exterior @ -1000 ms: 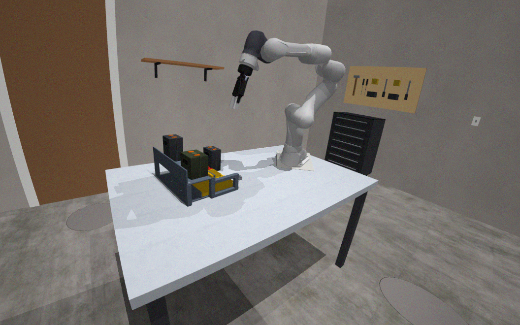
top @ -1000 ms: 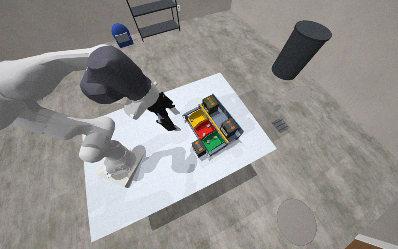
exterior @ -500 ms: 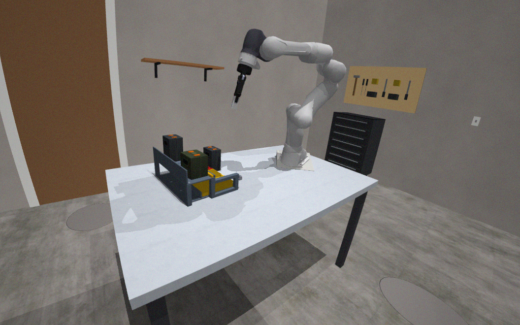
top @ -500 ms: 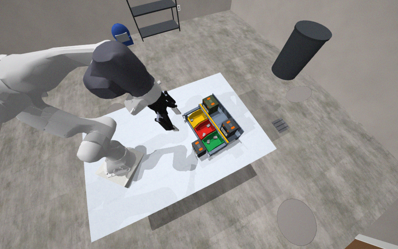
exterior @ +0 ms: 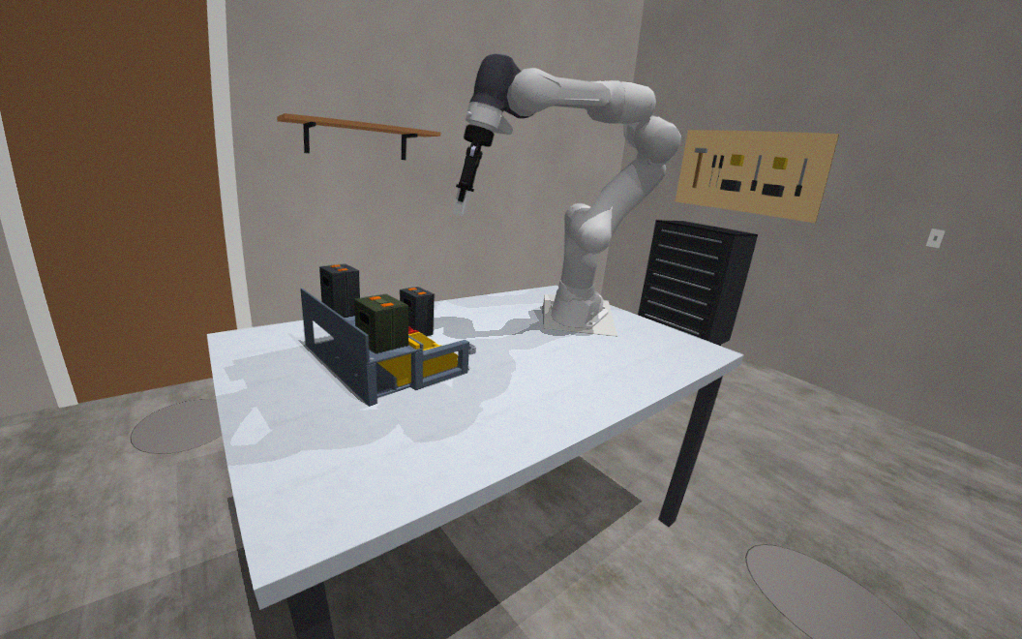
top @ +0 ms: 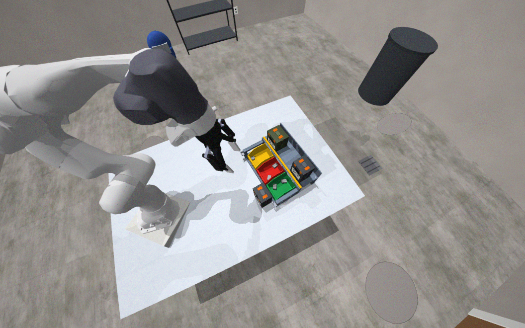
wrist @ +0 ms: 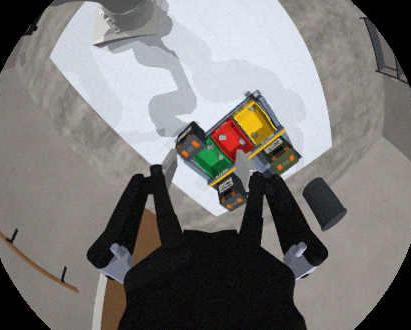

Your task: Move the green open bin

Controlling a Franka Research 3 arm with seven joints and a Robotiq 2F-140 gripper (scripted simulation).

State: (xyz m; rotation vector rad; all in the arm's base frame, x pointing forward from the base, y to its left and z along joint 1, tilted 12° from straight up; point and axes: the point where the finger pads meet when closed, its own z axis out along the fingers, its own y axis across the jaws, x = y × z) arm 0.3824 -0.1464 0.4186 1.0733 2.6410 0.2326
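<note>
one white table (top: 223, 252) (exterior: 483, 444) (wrist: 135, 95) — three bins, one hand (top: 231, 159) (exterior: 461, 207) (wrist: 206, 157)

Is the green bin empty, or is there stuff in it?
Not empty: the green bin has small grey parts lying inside, seen from above.
</note>
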